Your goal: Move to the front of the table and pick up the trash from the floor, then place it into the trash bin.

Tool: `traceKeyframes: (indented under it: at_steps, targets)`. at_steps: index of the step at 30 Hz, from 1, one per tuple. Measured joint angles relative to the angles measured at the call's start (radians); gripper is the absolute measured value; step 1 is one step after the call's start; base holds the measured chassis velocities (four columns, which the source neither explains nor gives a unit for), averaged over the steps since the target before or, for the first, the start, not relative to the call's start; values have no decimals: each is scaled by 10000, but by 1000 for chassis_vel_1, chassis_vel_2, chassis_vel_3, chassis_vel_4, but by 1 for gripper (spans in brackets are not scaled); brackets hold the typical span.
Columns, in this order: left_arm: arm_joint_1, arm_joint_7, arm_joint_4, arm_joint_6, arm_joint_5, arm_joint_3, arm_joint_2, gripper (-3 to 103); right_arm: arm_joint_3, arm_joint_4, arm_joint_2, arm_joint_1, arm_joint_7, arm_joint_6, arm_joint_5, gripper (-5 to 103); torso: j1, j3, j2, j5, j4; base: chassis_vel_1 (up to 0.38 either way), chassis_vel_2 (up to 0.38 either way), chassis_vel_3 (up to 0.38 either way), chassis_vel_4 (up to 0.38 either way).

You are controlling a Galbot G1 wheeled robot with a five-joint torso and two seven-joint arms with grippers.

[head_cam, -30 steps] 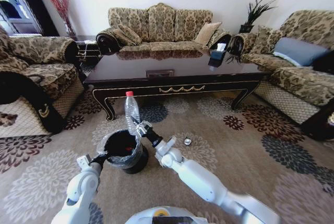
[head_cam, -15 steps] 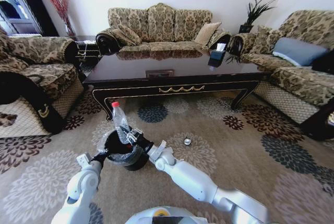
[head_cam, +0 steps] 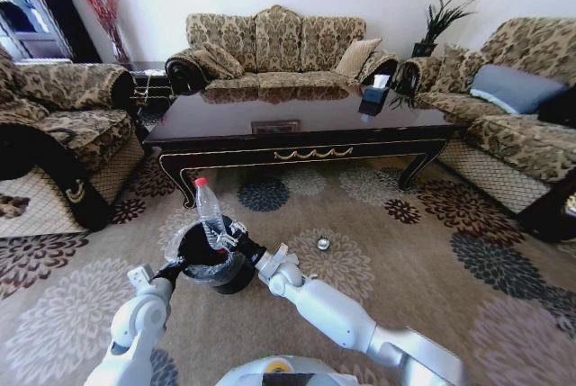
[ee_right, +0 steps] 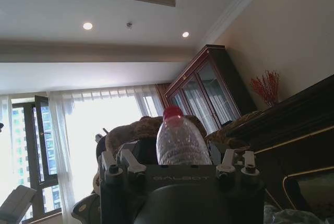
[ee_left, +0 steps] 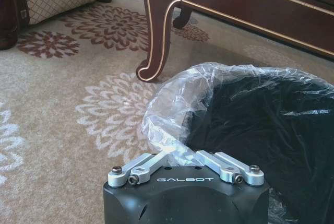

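A clear plastic bottle [head_cam: 211,215] with a red cap stands nearly upright, its lower end inside the mouth of the trash bin [head_cam: 193,268]. My right gripper [head_cam: 227,240] is opening around the bottle's lower body; the right wrist view shows the bottle [ee_right: 180,141] rising between its fingers. The bin is small, round and black, with a crinkly clear liner [ee_left: 175,104] over its rim. My left gripper [head_cam: 175,269] is shut on the near rim and liner [ee_left: 177,153]. A small shiny round piece of trash [head_cam: 323,243] lies on the floor [head_cam: 432,251] right of the bin.
The dark table [head_cam: 297,148] stands just behind the bin, with one curved leg [ee_left: 156,31] close to it. Patterned sofas surround the carpet on the left [head_cam: 54,134], back [head_cam: 274,44] and right [head_cam: 513,116]. Open carpet lies to the right of the bin.
The right gripper carried the bottle left and down, from beside the bin to over its mouth. Over the last half second it has hardly moved. The left gripper kept its hold on the rim.
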Motion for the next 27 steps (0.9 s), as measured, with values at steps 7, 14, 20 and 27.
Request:
traceKeyframes:
  at_steps: [7,14,20,27]
  targets:
    - [120,-2,-43,-61,24,-100,14,3,30,15,0,-115,16,30,-82,91,0,0,0,0,0,0,0,0,0]
    - [238,0,-283,-79,24,-348,41,3,824,20,8,-230,1101,-151,-258,100,-1,0,0,0,0,0,0,0,0]
    - [341,-117,-739,-8,-229,-673,56,3,1820,-240,-128,-125,3358,-1114,-1302,100,0,0,0,0,0,0,0,0,0]
    - [628,-177,-1205,64,-230,-783,54,3,2830,-549,-456,-515,8014,-3780,-2364,100,0,0,0,2,-2,0,0,0,0]
